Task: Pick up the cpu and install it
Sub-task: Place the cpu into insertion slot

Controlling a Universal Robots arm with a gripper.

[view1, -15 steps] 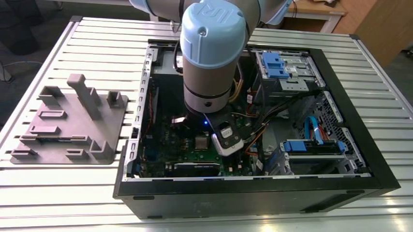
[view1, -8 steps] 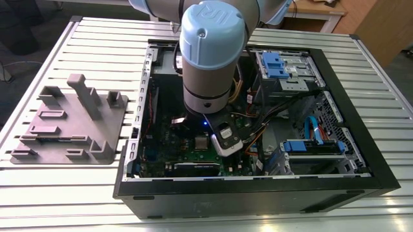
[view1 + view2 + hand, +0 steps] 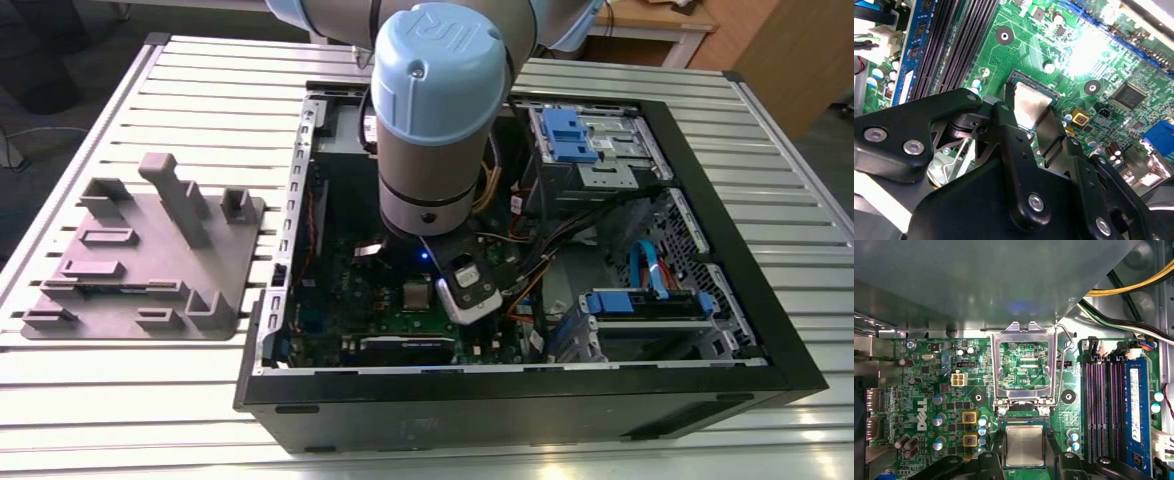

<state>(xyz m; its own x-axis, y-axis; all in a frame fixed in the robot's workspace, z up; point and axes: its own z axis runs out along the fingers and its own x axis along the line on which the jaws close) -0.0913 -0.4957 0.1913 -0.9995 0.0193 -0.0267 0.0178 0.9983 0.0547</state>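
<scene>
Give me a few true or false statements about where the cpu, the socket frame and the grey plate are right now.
1. The cpu lies on the grey plate. False: it is at the socket on the green motherboard, at the gripper.
2. The metal socket frame is flipped open. True.
3. The grey plate sits inside the computer case. False: it rests on the table, to the exterior view's left of the case.
4. The arm reaches down into the open case. True.

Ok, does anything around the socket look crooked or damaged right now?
Nothing stands out. The cpu, held in the gripper, lines up square with the socket frame, which stands open, and the motherboard shows no visible damage.
</scene>
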